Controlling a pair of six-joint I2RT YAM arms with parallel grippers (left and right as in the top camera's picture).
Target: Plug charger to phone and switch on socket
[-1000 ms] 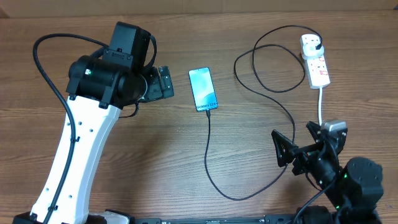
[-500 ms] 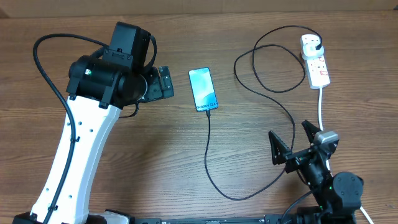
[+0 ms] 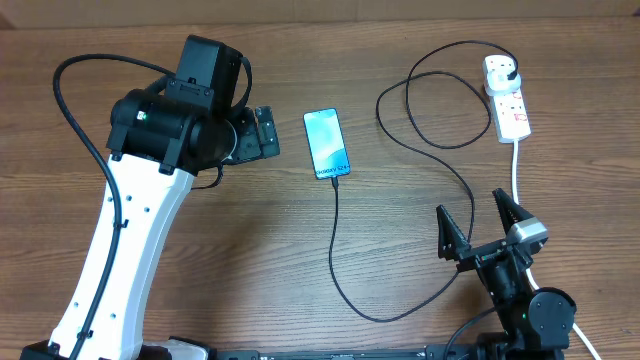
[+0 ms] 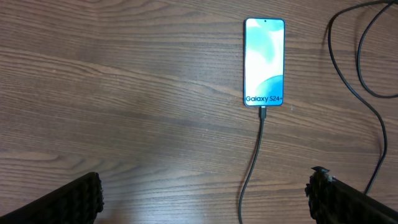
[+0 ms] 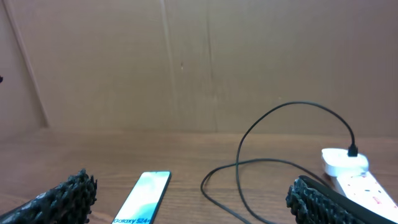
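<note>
Wood-grain counter, with the phone lying flat and face up around 12 o'clock from the middle, screen lit. The charger has its small end in the phone's lower edge, loops out toward 5 o'clock, then runs up to the socket at 2 o'clock, white plug seated there. The left pincer sits at the phone's 9 o'clock, jaws wide apart, holding nothing. The right pincer is down at 5 o'clock, also spread wide and empty.

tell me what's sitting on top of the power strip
A white plug sits in the power strip, at its far end; its cable runs to the phone. Its pins are hidden.
</note>
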